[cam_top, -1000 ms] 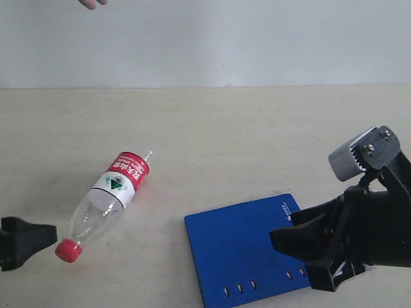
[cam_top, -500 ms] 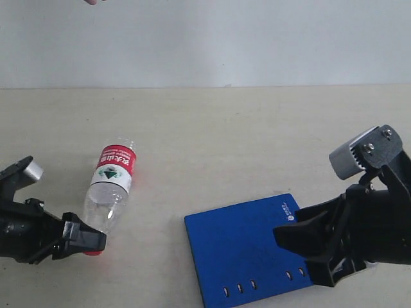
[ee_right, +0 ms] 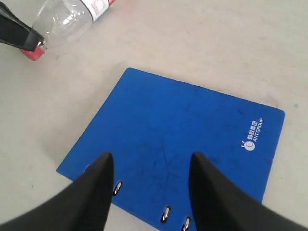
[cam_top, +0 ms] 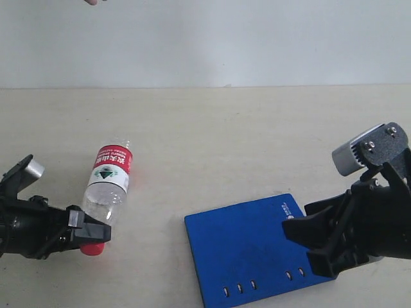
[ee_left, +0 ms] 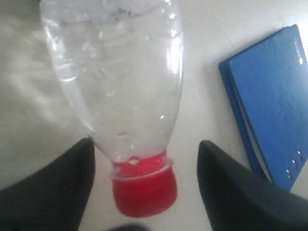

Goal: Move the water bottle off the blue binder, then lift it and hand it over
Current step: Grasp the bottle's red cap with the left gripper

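The water bottle lies on its side on the beige table, off the blue binder and to its left. Its red cap points to the front. My left gripper is open around the neck; in the left wrist view the cap sits between the black fingers with a gap on each side. The right gripper hangs open over the binder's right part, both fingers above the blue cover near its slots.
The pale table stretches back to a white wall. A bit of a person's hand shows at the top edge, far left of centre. The right wrist view also catches the bottle beyond the binder.
The left arm came in from the left edge and set its fingers around the bottle's neck. The bottle swung, its cap shifting right. The right gripper drifted slightly right.
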Robot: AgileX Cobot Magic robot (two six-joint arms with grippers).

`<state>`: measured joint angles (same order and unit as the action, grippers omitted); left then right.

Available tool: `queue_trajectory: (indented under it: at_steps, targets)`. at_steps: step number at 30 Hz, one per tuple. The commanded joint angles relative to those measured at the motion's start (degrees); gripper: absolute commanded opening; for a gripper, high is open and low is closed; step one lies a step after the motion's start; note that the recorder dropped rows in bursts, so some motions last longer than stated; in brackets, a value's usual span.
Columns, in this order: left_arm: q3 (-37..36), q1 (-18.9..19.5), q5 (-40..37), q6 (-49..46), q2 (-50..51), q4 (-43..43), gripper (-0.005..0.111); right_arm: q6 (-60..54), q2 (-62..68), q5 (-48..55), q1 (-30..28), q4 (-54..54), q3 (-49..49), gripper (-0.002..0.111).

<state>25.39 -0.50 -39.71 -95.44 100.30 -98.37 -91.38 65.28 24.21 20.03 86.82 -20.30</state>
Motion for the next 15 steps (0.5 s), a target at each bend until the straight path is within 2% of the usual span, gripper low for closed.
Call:
queue_trajectory:
  at_steps: [1, 4, 11, 15]
  targets:
    - [-0.02, -0.05, 0.88, -1.59, 0.13, -1.43, 0.04, -0.56, -0.01, -0.7, -0.04, -0.16, 0.15, 0.045]
    - [-0.02, -0.05, 0.09, -1.59, 0.13, 0.23, 0.03, -0.46, -0.01, -0.7, -0.04, -0.16, 0.15, 0.045]
    - [-0.02, -0.05, -1.4, -1.59, 0.13, 0.45, 0.028, -0.57, -0.01, -0.7, -0.04, -0.16, 0.15, 0.045]
    - [-0.02, -0.05, -5.54, -2.89, -0.14, -1.39, 0.01, -0.57, -0.01, -0.7, -0.04, -0.16, 0.15, 0.045]
